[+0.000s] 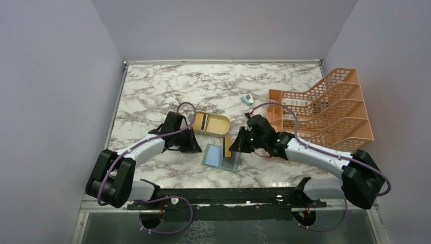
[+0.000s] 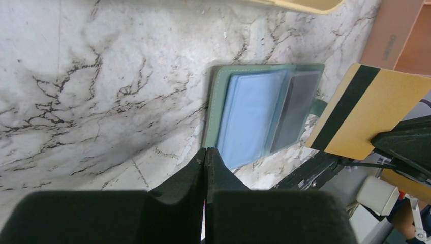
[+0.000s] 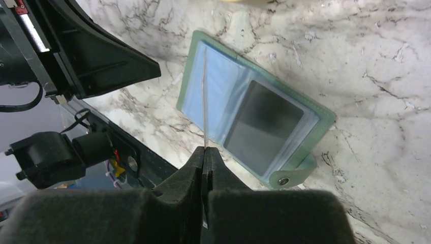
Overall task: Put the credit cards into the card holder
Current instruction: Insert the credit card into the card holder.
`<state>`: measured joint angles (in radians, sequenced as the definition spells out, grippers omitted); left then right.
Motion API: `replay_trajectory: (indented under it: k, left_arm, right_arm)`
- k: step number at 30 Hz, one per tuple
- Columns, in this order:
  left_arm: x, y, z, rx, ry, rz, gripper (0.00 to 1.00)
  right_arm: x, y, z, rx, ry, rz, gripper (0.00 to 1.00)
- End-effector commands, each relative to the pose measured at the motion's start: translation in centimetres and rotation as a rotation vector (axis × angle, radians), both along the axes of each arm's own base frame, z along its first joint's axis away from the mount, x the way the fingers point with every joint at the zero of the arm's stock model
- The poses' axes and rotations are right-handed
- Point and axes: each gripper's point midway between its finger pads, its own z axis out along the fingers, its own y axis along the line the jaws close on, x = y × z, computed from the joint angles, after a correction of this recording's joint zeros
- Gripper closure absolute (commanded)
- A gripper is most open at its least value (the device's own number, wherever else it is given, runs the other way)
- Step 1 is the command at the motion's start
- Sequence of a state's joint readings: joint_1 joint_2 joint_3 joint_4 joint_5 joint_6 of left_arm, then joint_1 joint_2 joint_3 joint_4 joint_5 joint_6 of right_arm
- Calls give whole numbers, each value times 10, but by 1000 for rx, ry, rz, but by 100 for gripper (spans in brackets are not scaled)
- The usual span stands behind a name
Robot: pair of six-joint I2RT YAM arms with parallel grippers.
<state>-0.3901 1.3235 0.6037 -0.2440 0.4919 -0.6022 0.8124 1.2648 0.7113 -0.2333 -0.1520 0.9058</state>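
Marble tabletop (image 1: 152, 86), right hand (image 3: 204, 152) pinching tan credit card (image 2: 376, 109) edge-on above open card holder (image 3: 239, 86), left hand (image 2: 206, 152) closed, empty, beside it

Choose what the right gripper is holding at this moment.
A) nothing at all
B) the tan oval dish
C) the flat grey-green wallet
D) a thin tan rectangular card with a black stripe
D: the right gripper is shut on the thin tan rectangular card with a black stripe, holding it on edge over the open grey-green wallet.
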Motion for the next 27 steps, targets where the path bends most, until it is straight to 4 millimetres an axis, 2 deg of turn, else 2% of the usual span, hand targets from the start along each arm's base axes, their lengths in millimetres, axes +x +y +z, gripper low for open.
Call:
replay_trajectory:
  k: [1,12,19,27]
  left_arm:
    - [3,-2,-8,-3,-32,28,97]
    - [-17,-3,-23,2,13,30,93]
    - [-30,-3,-36,27,47,26,91]
    - [-35,-7,-39,42,51,20,91]
  right_arm:
    - [-17,0,-12,6,72,39,99]
    - [-30,2,-45,-8,186,51,99]
    - [-34,1,-56,-16,223,43,99]
    - [-34,-3,-68,-43,239,22,99]
